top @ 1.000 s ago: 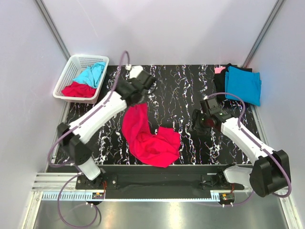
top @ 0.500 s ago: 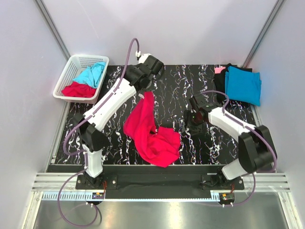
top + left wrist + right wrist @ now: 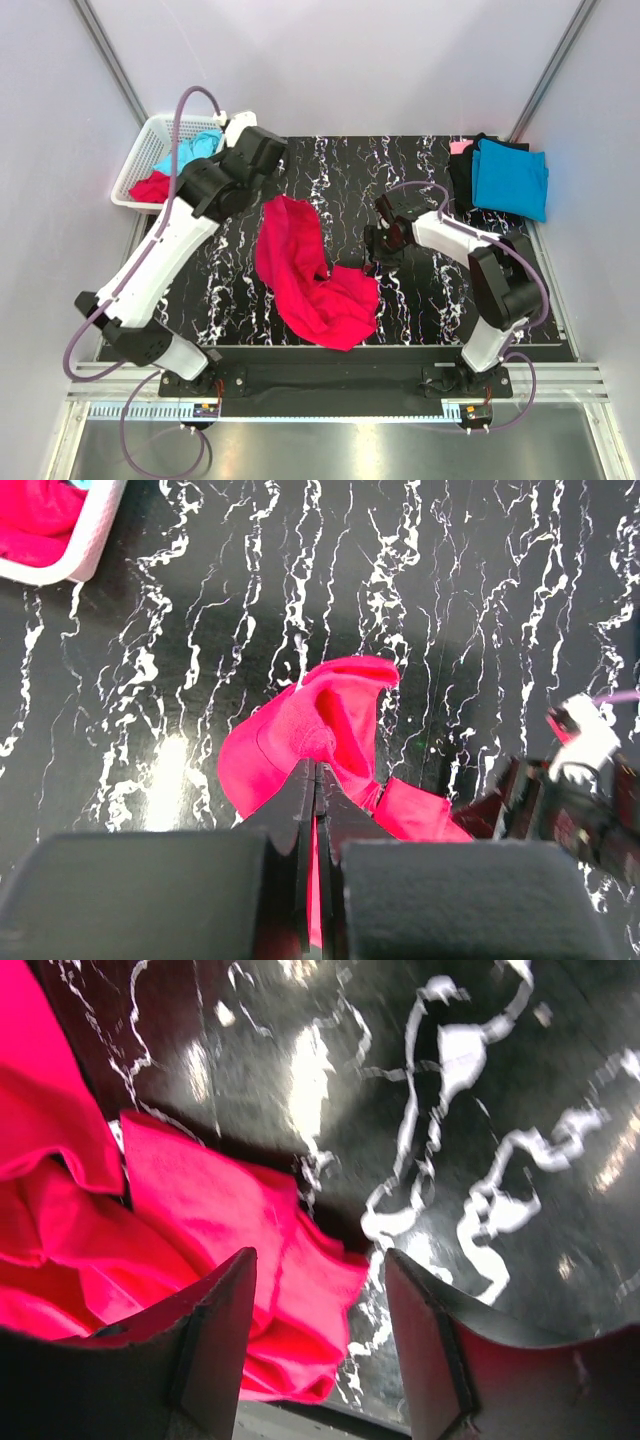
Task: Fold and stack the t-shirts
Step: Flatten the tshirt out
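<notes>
A crimson t-shirt (image 3: 315,285) lies crumpled on the black marbled table, its upper end lifted. My left gripper (image 3: 268,192) is shut on that upper end; in the left wrist view the jaws (image 3: 315,768) pinch a strip of the red cloth (image 3: 335,715). My right gripper (image 3: 371,252) stands open at the shirt's right edge. In the right wrist view a corner of the red shirt (image 3: 290,1290) lies between and below its spread fingers (image 3: 225,1310). A turquoise t-shirt (image 3: 510,178) lies folded on black and pink ones at the far right.
A white lattice basket (image 3: 140,150) at the far left corner holds a turquoise shirt (image 3: 190,155) and a red one (image 3: 160,187). Its rim (image 3: 85,555) shows in the left wrist view. Grey walls close in the table on three sides.
My left gripper has swung left with the shirt's upper end, pulling the cloth that way. My right gripper has moved left, up to the shirt's right edge.
</notes>
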Available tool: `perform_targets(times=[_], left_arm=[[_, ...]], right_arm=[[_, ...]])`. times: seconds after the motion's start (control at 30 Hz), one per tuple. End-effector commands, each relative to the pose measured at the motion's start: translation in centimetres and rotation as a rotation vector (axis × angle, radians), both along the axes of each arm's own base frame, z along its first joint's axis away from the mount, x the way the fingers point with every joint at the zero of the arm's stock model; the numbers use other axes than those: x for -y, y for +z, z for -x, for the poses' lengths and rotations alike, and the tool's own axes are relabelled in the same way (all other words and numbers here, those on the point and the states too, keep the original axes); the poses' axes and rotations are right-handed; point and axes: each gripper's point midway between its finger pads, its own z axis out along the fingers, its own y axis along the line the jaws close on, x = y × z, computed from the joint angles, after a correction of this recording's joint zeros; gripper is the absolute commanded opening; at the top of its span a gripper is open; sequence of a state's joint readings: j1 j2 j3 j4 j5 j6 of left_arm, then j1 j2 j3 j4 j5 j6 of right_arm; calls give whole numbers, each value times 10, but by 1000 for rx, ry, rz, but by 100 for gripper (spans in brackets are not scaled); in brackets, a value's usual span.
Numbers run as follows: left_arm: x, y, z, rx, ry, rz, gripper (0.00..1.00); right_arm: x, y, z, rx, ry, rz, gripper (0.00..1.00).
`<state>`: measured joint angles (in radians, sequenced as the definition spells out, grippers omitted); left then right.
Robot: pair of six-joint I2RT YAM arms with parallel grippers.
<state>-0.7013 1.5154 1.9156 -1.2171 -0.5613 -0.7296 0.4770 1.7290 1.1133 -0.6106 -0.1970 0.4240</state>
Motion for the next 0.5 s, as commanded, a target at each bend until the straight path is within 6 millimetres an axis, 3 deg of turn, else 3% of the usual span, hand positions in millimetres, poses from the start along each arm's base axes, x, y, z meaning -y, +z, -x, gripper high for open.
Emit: perform_targets(times=[0.0, 0.3, 0.4, 0.47], left_arm=[[-12, -1, 5, 11, 48, -1, 0], [-25, -1, 22, 12, 69, 23, 0], [-29, 2, 23, 20, 74, 14, 0], [-31, 4, 23, 23, 80, 8, 0]], right_arm=[[-22, 3, -14, 24, 62, -64, 60], [-46, -14, -5, -34, 126, -94, 46], [-55, -15, -2, -46, 144, -105, 34], [-58, -15, -2, -51, 139, -106, 15]])
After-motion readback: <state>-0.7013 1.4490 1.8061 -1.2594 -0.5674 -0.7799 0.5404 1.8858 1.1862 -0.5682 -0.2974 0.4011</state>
